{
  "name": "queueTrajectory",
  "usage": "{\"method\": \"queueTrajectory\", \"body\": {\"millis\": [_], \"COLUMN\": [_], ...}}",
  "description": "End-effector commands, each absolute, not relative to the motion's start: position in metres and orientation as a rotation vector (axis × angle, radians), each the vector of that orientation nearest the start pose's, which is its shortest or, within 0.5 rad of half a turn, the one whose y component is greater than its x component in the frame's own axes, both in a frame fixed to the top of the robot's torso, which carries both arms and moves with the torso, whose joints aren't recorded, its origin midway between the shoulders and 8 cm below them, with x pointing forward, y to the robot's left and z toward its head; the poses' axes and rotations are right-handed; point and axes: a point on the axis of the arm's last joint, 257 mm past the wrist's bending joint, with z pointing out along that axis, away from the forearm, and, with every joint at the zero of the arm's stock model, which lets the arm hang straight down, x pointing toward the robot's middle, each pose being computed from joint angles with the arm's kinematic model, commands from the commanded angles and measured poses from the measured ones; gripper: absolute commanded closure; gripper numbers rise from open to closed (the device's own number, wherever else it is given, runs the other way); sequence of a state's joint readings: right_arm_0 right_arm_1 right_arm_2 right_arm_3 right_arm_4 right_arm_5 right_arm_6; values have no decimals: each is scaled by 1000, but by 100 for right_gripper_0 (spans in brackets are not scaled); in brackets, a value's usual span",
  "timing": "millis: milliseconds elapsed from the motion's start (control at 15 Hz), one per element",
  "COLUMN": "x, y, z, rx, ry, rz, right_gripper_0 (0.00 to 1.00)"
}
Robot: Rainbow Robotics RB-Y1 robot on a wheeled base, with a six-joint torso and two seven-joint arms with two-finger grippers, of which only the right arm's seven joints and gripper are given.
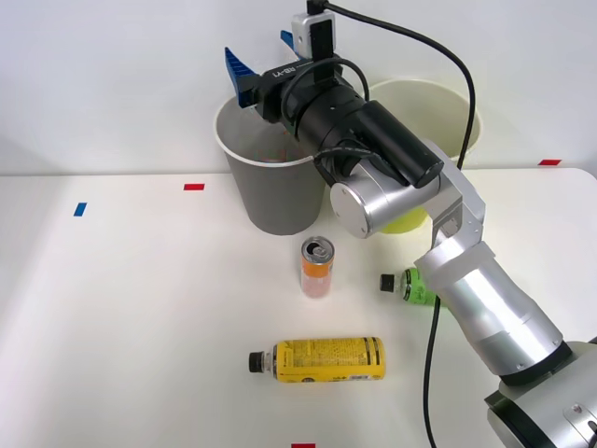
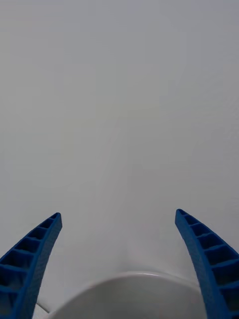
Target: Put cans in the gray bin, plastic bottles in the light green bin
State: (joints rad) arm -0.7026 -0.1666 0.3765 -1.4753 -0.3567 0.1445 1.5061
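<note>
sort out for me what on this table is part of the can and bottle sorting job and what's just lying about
Part of the job:
orange can
yellow-label bottle
green-label bottle
gray bin
light green bin
right claw, open, above the gray bin

Just lying about:
red tape marks
blue tape mark

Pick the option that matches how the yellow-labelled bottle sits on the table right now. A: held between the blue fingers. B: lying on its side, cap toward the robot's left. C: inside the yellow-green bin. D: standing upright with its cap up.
B: the yellow-labelled bottle lies flat on the table, its black cap pointing toward the robot's left.
</note>
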Motion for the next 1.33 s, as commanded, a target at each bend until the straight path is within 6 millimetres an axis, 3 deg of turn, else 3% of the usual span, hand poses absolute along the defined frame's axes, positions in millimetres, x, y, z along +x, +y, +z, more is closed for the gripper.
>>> {"method": "queueTrajectory", "body": {"millis": [67,200,467,733,1067,1333], "x": [585,571,513,466,415,382], "y": [44,23,-47,-105,-153,-179], "z": [33,23,-4,-30,-74,-115], "rx": [-443,-443,-416,-361,-237,-150], "ry": [1214,1207,1205,1240,1231,1293], "rz": [495,471,400,331,313,281], "right_gripper_0": [12,12,12,12,12,12]}}
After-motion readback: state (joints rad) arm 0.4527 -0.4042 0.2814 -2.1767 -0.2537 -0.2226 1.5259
